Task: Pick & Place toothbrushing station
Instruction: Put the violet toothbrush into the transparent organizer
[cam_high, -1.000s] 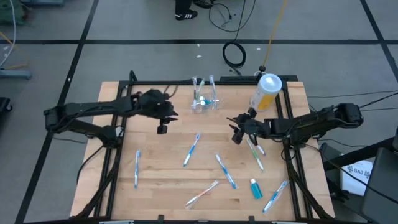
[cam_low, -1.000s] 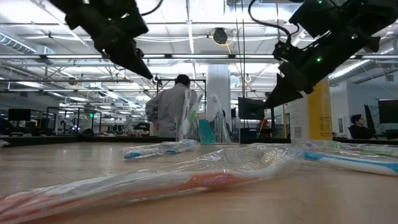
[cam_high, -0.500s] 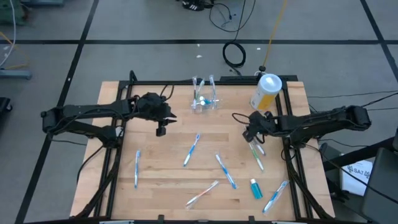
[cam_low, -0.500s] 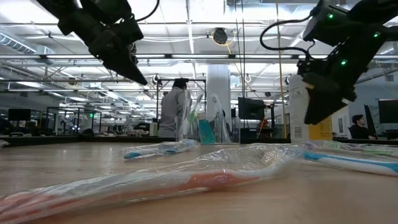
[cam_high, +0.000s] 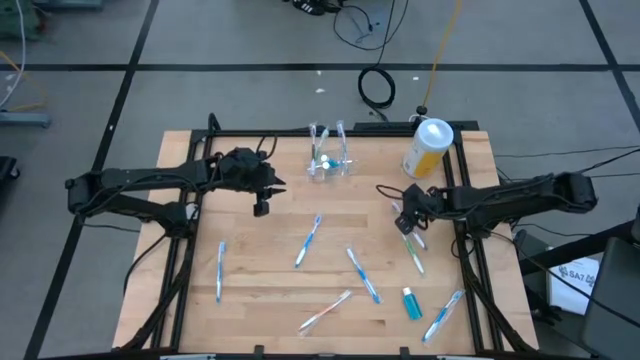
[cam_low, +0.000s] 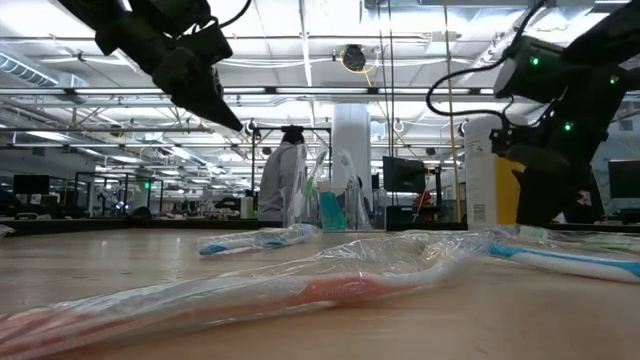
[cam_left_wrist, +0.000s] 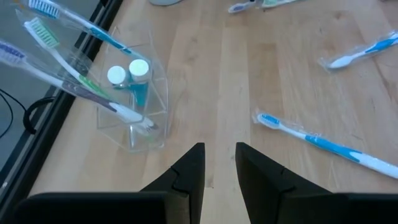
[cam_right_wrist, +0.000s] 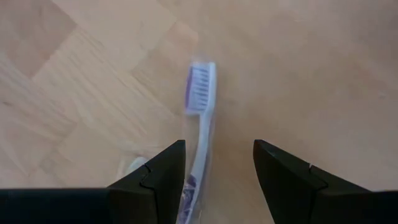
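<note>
Presently, the right pincer (cam_high: 406, 222) stands with its jaws wide and empty, straddling a purple-bristled toothbrush (cam_right_wrist: 198, 124) that lies flat on the worktop (cam_high: 260, 290), near the yellow canister (cam_high: 428, 148).

Risk: closing here may pinch only the crinkly wrapper, so the brush could slip or swing on lifting; coming down too low would drive the fingers (cam_right_wrist: 152, 180) into the wood.

The left pincer (cam_left_wrist: 217, 171) hangs partly open, holding nothing, beside the toothbrushing station (cam_high: 330, 160).

The station stands at the worktop's far edge, well to one side of the canister. Its long axis is upright, mouth upward, with brushes leaning out; a careless insertion could tip it.
</note>
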